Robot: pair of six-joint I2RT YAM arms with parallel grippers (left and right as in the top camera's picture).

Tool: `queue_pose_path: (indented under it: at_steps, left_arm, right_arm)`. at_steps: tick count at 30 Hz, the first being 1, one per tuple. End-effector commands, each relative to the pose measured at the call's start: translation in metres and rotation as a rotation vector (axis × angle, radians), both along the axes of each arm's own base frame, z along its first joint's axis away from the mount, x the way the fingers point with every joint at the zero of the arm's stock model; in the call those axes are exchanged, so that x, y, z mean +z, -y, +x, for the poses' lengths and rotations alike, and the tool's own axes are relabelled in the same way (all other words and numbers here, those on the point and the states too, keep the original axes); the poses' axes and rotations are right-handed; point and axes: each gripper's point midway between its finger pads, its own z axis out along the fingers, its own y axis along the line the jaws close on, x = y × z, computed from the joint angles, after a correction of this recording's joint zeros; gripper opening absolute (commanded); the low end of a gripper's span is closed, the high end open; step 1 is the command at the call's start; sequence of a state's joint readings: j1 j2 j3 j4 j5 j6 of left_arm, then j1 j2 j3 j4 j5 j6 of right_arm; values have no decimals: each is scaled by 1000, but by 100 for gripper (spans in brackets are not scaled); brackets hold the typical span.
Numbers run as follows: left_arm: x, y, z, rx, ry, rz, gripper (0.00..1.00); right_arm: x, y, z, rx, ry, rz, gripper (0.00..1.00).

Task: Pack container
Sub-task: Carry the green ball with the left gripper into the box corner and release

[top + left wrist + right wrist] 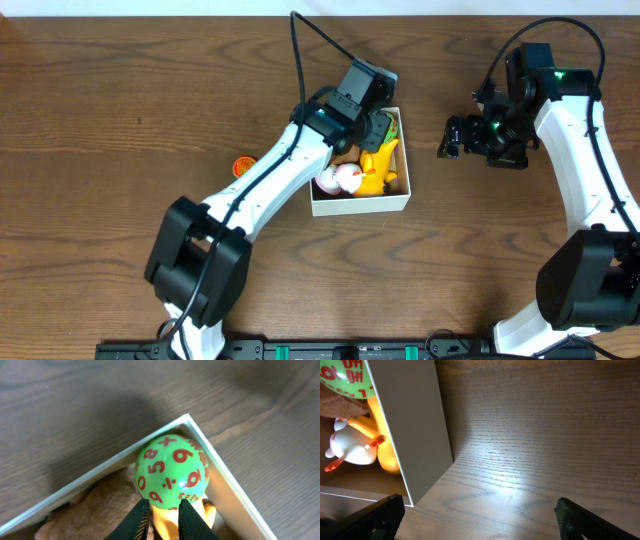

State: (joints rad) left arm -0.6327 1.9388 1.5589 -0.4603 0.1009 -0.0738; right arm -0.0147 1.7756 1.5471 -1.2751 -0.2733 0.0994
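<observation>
Container (360,207) sits mid-table (100,100). Green number ball (172,472) is in its far right corner, at my left gripper (164,505) tips. Fingers nearly together, can't tell if pinching it. Right gripper (477,507) is spread wide, empty, farther off right of the container.

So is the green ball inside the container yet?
In. The green ball sits in a corner of the container, within its white walls.

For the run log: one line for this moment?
left gripper over container, tips at green ball | right gripper open, empty, beside container
</observation>
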Motion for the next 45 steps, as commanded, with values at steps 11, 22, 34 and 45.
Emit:
queue_pose_path:
  at_steps: [11,22,34,45]
  left_arm:
    - [0,29,-12,-138,70,36,20]
    - [-38,23,3,-135,43,75,15]
    - [-86,16,-4,-133,-57,137,15]
    - [-28,15,-7,-130,16,87,27]
  right_arm:
    - [3,2,-1,-15,7,0,99]
    - [3,2,-2,-13,1,1,99]
    - [2,1,-5,-13,-11,1,99]
    - [2,1,-6,-13,-13,1,99]
